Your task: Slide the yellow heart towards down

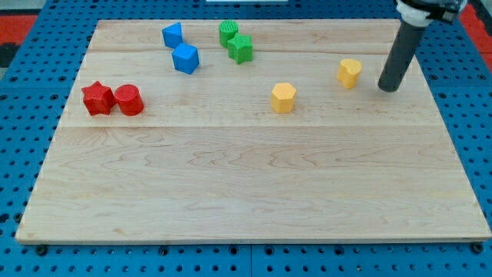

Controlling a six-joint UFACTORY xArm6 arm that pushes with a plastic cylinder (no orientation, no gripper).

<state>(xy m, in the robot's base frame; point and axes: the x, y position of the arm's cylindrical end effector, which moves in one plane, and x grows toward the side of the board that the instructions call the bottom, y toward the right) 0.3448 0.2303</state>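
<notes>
The yellow heart (pixel 349 72) lies on the wooden board (pixel 254 185) at the view's upper right. My tip (pixel 387 88) rests on the board just to the right of the heart, a short gap away and slightly lower in the view. The dark rod rises from it to the view's top right. A second yellow block, a hexagon (pixel 283 98), lies to the left of the heart and a little lower.
Two blue blocks (pixel 172 35) (pixel 185 58) and two green blocks (pixel 228 32) (pixel 240 48) lie near the view's top. A red star (pixel 98 98) touches a red cylinder (pixel 129 100) at the left. A blue pegboard (pixel 23 115) surrounds the board.
</notes>
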